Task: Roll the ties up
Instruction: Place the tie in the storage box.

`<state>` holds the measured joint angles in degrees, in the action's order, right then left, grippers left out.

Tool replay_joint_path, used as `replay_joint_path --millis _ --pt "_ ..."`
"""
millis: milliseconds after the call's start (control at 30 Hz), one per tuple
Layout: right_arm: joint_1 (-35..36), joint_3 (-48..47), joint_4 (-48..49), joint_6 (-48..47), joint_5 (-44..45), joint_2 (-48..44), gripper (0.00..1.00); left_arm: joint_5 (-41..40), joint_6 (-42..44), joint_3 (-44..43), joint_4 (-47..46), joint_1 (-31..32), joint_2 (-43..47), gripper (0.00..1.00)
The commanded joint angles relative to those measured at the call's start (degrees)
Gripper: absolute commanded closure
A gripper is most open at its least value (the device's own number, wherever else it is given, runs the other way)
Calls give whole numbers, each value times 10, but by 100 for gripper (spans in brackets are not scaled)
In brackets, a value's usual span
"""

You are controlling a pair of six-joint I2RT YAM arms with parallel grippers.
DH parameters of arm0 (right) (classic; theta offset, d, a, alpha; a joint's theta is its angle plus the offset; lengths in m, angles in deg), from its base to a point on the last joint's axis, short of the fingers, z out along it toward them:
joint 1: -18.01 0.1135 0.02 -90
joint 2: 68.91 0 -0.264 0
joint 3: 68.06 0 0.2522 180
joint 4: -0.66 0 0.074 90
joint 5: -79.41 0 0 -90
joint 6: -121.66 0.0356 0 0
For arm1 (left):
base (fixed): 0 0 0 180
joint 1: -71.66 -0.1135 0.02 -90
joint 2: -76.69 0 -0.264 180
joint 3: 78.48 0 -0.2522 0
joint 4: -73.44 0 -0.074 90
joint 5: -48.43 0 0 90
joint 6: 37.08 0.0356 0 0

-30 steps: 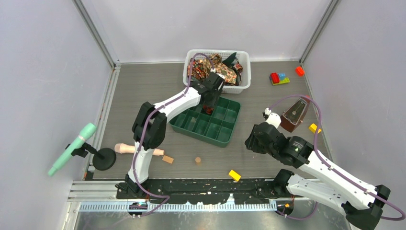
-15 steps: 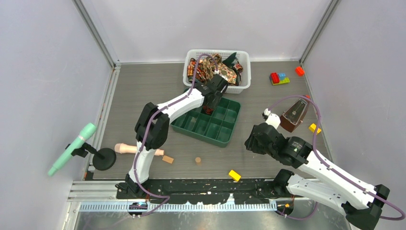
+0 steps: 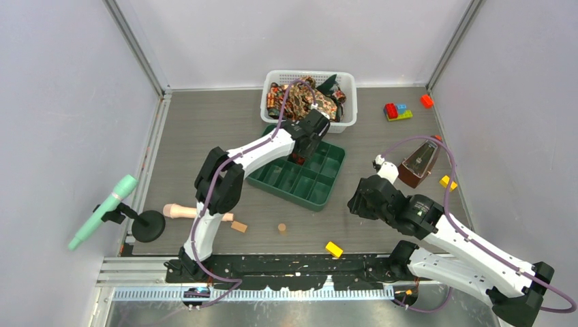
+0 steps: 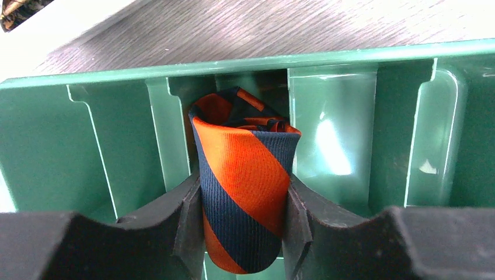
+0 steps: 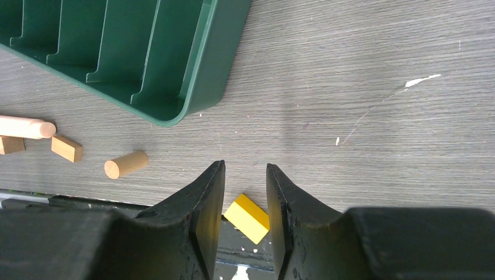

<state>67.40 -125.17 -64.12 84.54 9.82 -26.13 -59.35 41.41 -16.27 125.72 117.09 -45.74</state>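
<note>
The left gripper (image 4: 242, 230) was clamped on the rolled orange-and-navy striped tie (image 4: 242, 169), which stood upright in a compartment against the outer wall of the green tray (image 4: 76, 146). The right gripper (image 5: 245, 192) hung over the table with its jaws parted and nothing between them, a yellow block (image 5: 250, 217) lying below. More ties (image 3: 303, 102) sat heaped in the white basket (image 3: 349, 92)

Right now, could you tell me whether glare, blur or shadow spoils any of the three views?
Top external: evenly lit, sharp, soft shadows only. Left wrist: glare on the green tray's walls, blown-out white upper left; the striped tie is crisp. Right wrist: table grain sharp, a faint shadow ahead of the right end effector.
</note>
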Motion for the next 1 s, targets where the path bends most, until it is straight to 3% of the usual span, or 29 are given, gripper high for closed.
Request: replay_joint_path --millis 0,433,733,967 --pt "-1 -1 14 11 5 1 61 4 1 -18 3 4 -2 67" --pt "0 1 12 11 5 -2 61 6 -8 -8 -7 1 -27 58" --pt "0 1 9 11 6 -4 61 -1 -9 -9 -5 0 -7 40" --pt "0 -1 10 11 5 -3 61 -5 -6 -14 3 0 5 35"
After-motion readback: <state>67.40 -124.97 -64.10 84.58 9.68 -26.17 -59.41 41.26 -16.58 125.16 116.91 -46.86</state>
